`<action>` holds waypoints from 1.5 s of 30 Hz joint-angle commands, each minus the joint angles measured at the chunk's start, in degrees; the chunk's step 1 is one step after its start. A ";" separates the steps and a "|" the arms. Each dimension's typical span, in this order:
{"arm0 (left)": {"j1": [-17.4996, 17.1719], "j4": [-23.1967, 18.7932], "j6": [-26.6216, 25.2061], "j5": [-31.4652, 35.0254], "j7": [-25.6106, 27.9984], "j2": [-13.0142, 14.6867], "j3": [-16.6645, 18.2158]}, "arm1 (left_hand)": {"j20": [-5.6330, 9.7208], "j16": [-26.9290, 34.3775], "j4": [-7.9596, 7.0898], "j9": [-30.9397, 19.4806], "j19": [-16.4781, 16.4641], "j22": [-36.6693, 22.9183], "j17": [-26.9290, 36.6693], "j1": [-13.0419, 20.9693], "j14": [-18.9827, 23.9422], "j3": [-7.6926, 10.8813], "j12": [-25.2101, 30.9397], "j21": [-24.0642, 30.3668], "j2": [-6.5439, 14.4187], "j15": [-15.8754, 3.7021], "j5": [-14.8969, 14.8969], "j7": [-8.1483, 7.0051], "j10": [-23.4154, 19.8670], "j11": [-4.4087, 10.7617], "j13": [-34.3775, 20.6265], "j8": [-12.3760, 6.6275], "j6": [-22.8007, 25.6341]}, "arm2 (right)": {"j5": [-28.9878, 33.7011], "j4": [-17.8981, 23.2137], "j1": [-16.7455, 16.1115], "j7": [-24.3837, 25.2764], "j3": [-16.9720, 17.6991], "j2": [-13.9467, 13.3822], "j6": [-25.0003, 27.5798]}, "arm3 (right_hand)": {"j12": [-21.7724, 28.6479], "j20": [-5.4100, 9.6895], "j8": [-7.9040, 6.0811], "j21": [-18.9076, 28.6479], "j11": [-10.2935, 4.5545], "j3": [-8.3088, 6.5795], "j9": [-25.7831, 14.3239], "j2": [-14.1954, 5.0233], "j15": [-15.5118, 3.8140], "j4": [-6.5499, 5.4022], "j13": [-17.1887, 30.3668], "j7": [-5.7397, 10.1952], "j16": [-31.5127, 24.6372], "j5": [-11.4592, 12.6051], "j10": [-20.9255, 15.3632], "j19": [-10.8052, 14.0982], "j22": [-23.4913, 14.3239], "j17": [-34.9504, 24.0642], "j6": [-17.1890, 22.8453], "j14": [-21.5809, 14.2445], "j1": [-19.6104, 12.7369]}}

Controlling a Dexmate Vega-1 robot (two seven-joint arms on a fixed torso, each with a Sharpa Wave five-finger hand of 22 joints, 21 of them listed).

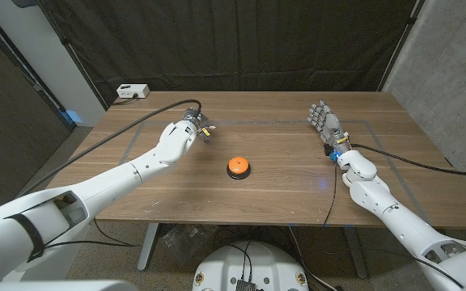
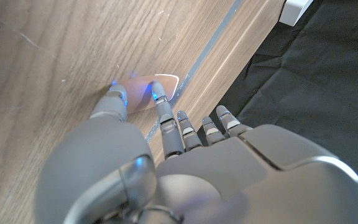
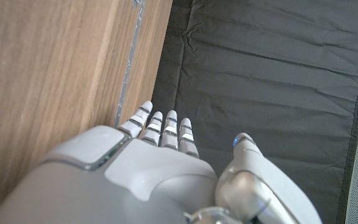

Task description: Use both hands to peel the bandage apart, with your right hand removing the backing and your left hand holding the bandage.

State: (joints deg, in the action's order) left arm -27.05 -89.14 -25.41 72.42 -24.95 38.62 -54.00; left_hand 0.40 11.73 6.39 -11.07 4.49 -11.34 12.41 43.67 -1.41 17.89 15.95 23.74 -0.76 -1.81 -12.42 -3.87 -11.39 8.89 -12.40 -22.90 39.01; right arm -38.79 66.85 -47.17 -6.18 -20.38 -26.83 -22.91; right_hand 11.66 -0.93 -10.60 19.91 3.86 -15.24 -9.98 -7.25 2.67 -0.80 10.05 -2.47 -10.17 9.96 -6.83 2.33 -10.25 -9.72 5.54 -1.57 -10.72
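The bandage (image 2: 143,87) is a small tan strip with a white edge, right at the wooden table's surface beside a grey tape line. My left hand (image 1: 186,131) is at the table's back left and holds thumb and a fingertip (image 2: 158,99) apart at the strip; the other fingers are curled beside it. In the head view the bandage (image 1: 209,128) can't be made out. My right hand (image 1: 328,127) stands at the back right, well away from the bandage, fingers stretched out and apart, holding nothing.
An orange round button (image 1: 238,167) on a black base sits mid-table between the hands. A white box (image 1: 132,91) lies at the table's far left corner. Grey tape lines (image 1: 257,122) mark a rectangle on the tabletop (image 1: 265,194). Black curtain hangs behind.
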 commanded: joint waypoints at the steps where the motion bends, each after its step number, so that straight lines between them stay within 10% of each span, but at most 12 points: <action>1: 1.49 3.41 0.22 -0.62 0.97 -1.32 -1.80 | 0.25 0.21 -0.02 -0.11 -0.39 -0.08 0.00 1.17 0.86 0.71 0.45 0.43 0.49 -3.01 0.34 0.16 -1.04 0.15 -0.09 -0.94 2.43 | 0.12 -1.52 0.85 -0.21 0.00 0.51 -0.46 | 0.17 0.00 -0.20 -0.04 -0.01 0.30 -0.30 0.22 0.43 -0.03 0.24 0.12 -0.39 0.40 -0.45 0.45 -0.32 -0.21 0.43 -0.43 0.47; 5: 2.36 4.45 0.54 -1.85 -0.51 -1.80 -2.21 | 0.55 0.08 0.17 0.04 -0.57 -0.07 -0.10 1.87 1.23 1.14 0.60 0.49 1.12 -3.31 0.62 1.63 -1.54 0.09 -0.02 -0.29 1.94 | 0.24 -1.79 0.97 -0.27 -0.02 0.57 -0.71 | 0.14 -0.04 -0.19 -0.07 -0.03 0.40 -0.30 0.30 0.57 -0.15 0.24 0.11 -0.42 0.41 -0.41 0.56 -0.32 -0.23 0.44 -0.56 0.68; 13: 3.63 6.10 1.40 -7.08 -3.48 -2.28 -2.11 | 0.28 -1.13 -2.27 0.16 2.19 -0.28 0.02 -1.62 -3.17 0.59 -1.44 -0.33 3.25 -1.31 1.25 7.98 4.13 -3.06 0.04 8.30 -11.87 | 0.71 -1.01 0.73 0.15 -0.09 -0.19 -0.11 | 0.20 -0.06 -0.28 -0.12 0.05 0.52 -0.30 0.41 0.68 -0.33 0.24 0.28 -0.43 0.44 -0.61 0.75 -0.32 -0.24 0.74 -0.75 0.98; 17: 3.56 4.64 0.81 -7.76 -2.39 -1.40 -1.93 | -1.05 -0.81 -2.31 -0.58 2.27 -0.41 0.09 -2.39 -3.29 -0.07 -1.80 -0.20 2.48 0.95 1.16 3.82 5.36 -4.62 -0.26 8.42 -13.02 | 0.64 -1.15 0.81 0.09 -0.06 -0.08 -0.22 | 0.39 -0.02 -0.60 -0.25 -0.10 0.50 -0.30 0.42 0.75 -0.39 0.24 0.22 -0.42 0.51 -1.20 0.82 -0.32 -0.17 1.76 -1.06 1.07; 23: 5.57 7.24 2.91 -14.33 -4.38 -2.11 -0.78 | -2.45 -1.17 -3.73 -1.19 5.48 -0.86 0.35 -3.89 -6.52 0.72 -2.53 -0.87 5.67 2.81 1.28 7.92 8.59 -7.51 -0.80 10.52 -19.48 | 1.00 -1.79 1.23 0.04 -0.22 0.33 -0.99 | 0.43 -0.09 -0.61 -0.30 -0.14 0.54 -0.29 0.51 0.76 -0.44 0.24 0.15 -0.46 0.55 -1.41 1.05 -0.32 -0.14 2.03 -1.44 1.17; 30: 8.10 10.64 3.76 -14.91 -4.59 -3.08 -3.79 | -1.79 -0.80 -3.11 -0.88 6.28 -1.20 0.29 -3.03 -7.61 3.39 -1.88 -0.46 8.72 1.89 1.39 11.63 8.95 -7.11 -0.83 7.56 -10.17 | 1.50 -2.19 1.45 0.90 -0.20 0.72 -1.62 | 0.41 -0.09 -0.56 -0.33 -0.18 0.63 -0.29 0.65 0.65 -0.52 0.24 0.17 -0.49 0.56 -1.46 1.24 -0.32 -0.14 2.08 -1.71 1.34; 33: 8.17 10.57 3.59 -13.95 -2.65 -2.89 -4.81 | -0.45 -0.16 -0.78 -0.39 3.69 -1.34 -0.15 -1.61 -5.02 4.85 0.21 1.31 7.58 -0.02 1.84 10.27 4.96 -5.03 -0.61 5.19 -1.19 | 1.64 -2.60 1.81 0.89 -0.28 0.88 -1.77 | 0.41 -0.07 -0.50 -0.35 -0.21 0.68 -0.29 0.72 0.68 -0.56 0.24 0.24 -0.50 0.57 -1.49 1.32 -0.32 -0.14 2.01 -1.82 1.43; 41: 8.44 11.01 1.80 -11.89 -1.62 -2.87 -6.73 | 0.56 -0.01 1.26 0.00 1.31 -1.27 -0.57 0.42 -2.60 6.00 1.37 2.69 6.72 -1.58 1.92 10.94 2.32 -3.35 -0.28 4.69 2.69 | 2.16 -3.27 2.27 0.81 -0.56 1.18 -2.45 | 0.36 -0.07 -0.42 -0.38 -0.24 0.76 -0.29 0.84 0.63 -0.64 0.24 0.28 -0.48 0.62 -1.49 1.61 -0.32 -0.13 2.00 -2.04 1.60; 45: 7.89 9.89 0.64 -10.04 -0.19 -2.23 -7.33 | 1.40 0.25 2.18 0.22 -0.62 -1.27 -0.79 1.97 0.10 7.27 2.49 3.99 6.74 -2.64 1.98 8.63 -0.45 -2.18 0.03 4.13 7.01 | 2.16 -2.35 1.76 1.26 -0.47 0.82 -2.05 | 0.35 -0.04 -0.39 -0.40 -0.17 0.80 -0.29 0.90 0.67 -0.69 0.24 0.33 -0.46 0.63 -1.51 1.69 -0.32 -0.13 1.99 -2.08 1.69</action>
State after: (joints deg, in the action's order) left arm -19.05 -79.09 -22.88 59.98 -27.36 35.82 -58.97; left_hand 1.43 11.52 8.10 -10.83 4.72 -12.40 11.70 44.65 -2.42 24.62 18.00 27.04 6.05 -2.04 -10.54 7.14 -9.86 5.29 -12.39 -18.29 42.80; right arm -37.06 64.04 -45.26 -5.55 -20.74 -25.88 -24.85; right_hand 11.75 -1.02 -10.82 19.68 3.66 -14.61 -9.98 -6.37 3.16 -1.43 10.05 -2.15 -10.39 10.18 -7.84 3.45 -10.25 -9.72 7.27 -3.14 -9.34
